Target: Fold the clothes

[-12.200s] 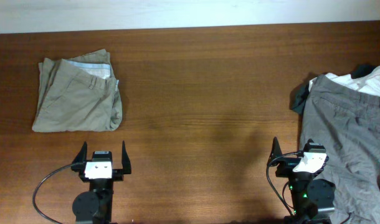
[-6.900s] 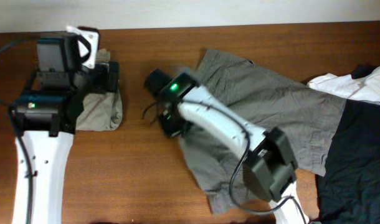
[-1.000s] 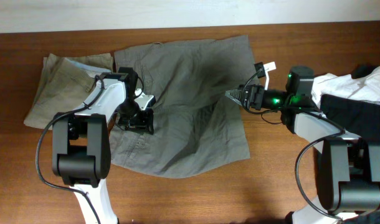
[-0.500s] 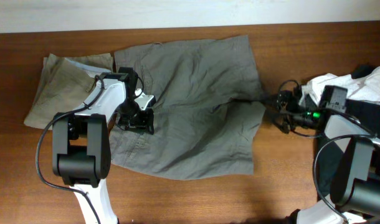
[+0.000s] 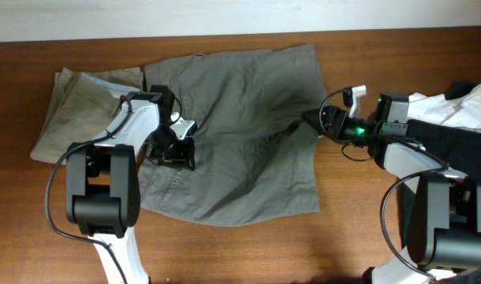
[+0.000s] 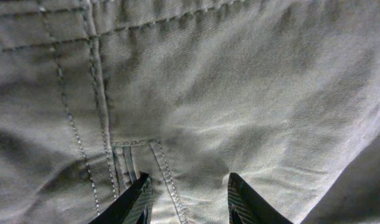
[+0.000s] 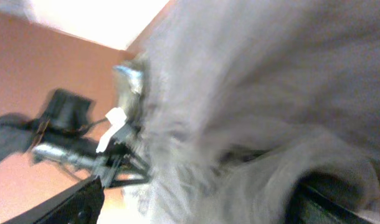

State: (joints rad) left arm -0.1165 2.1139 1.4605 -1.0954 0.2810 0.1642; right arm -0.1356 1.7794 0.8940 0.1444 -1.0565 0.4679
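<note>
I see the grey-olive shorts (image 5: 233,134) spread open mid-surface, mostly flat with shallow wrinkles. A raised crease runs from their middle to the right edge, where the right end effector (image 5: 310,120) pinches the fabric. The left end effector (image 5: 171,148) sits on their left part, fingers apart. Left wrist view shows double-stitched seams (image 6: 96,81) on smooth cloth. Right wrist view is too blurred to read, grey fabric with the left end effector and the table beyond.

The beige khaki trousers (image 5: 75,118) are folded at far left, with their right edge tucked under the shorts.

The black garment (image 5: 457,158) is crumpled at the right edge, and the white garment (image 5: 438,106) is bunched against its rear side, touching it.
</note>
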